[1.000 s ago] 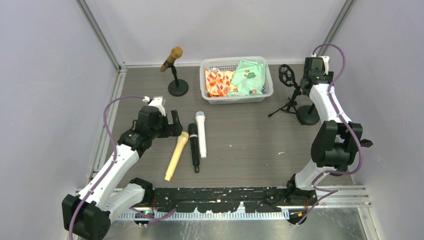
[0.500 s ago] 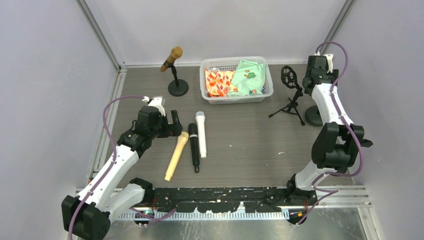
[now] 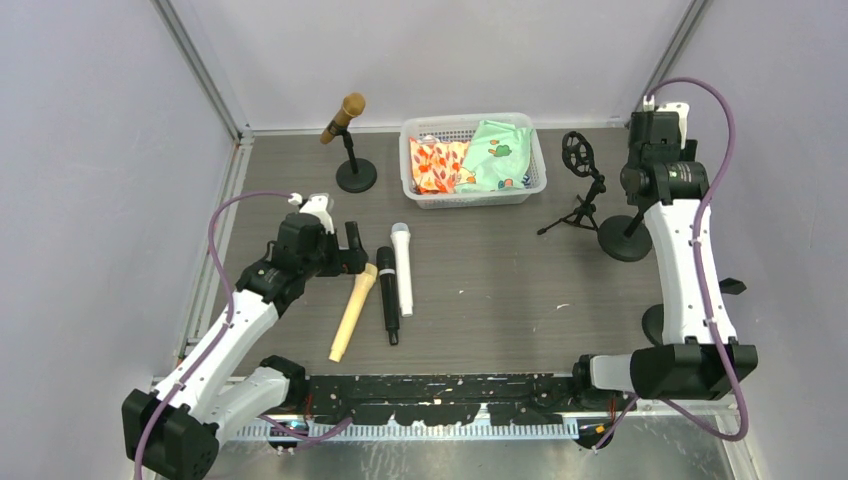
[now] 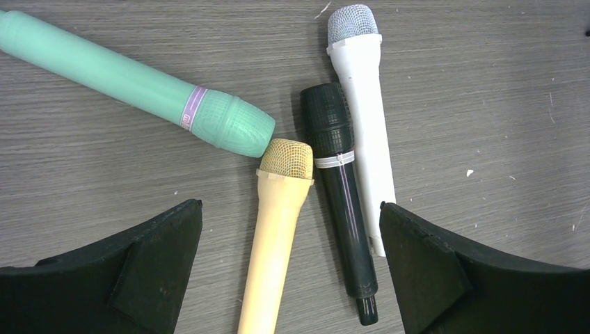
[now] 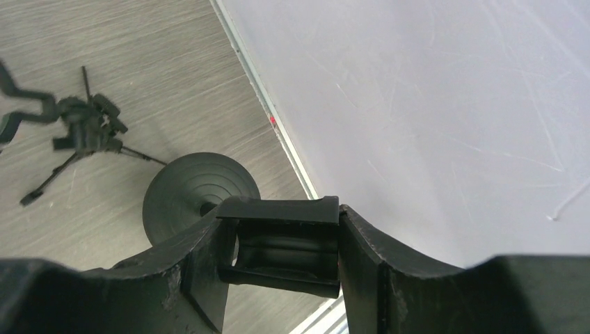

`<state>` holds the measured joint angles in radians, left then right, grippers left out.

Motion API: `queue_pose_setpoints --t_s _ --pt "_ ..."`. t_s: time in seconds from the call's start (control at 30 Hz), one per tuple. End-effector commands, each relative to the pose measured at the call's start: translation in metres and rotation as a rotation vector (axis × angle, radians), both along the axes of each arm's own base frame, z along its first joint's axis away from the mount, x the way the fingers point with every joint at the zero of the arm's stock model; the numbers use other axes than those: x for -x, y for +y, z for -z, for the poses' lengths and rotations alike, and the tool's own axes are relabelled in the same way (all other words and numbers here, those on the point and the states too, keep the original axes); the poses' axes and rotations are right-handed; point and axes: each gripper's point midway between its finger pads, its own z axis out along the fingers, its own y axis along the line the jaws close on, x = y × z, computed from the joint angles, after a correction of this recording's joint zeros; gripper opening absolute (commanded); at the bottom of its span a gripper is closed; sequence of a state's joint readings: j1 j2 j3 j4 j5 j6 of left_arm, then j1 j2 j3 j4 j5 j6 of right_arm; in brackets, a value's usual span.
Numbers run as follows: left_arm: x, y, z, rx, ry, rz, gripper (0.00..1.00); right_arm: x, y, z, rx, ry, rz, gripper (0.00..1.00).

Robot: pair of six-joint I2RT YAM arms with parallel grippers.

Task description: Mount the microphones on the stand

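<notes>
Four microphones below wide left end effector; right end effector clamps stand clip.

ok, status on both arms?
Left gripper open over cream mic. Right gripper shut on stand clip. Green mic, black mic crowd its head.

The green microphone runs off the left wrist view's top-left corner, the cream microphone off its bottom edge; a finger hides the tail of the white microphone. By the right edge of the table the tripod is blurred, its ring cropped.
</notes>
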<state>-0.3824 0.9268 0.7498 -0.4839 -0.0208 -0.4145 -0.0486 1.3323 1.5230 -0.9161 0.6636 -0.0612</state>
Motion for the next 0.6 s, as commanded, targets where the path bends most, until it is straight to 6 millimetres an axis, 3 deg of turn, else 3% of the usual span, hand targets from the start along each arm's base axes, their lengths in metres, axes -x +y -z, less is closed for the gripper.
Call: queue_pose_setpoints --t_s 0.0,0.17,0.4,0.57 --pt "-0.007 -0.007 -0.026 0.029 -0.068 0.022 1.00 0.030 0.009 -0.041 0.029 -0.049 -0.008 0.22" --pt "-0.008 -0.007 -0.026 0.027 -0.063 0.022 1.00 0.031 0.062 -0.040 0.040 -0.018 -0.155 0.22" --pt "-0.009 0.003 -0.021 -0.006 -0.048 -0.025 1.00 0.016 0.178 -0.022 0.032 -0.031 -0.409 0.23" --pt "-0.011 0.004 -0.021 0.004 -0.046 -0.051 0.99 -0.001 0.273 -0.009 0.026 -0.075 -0.621 0.21"
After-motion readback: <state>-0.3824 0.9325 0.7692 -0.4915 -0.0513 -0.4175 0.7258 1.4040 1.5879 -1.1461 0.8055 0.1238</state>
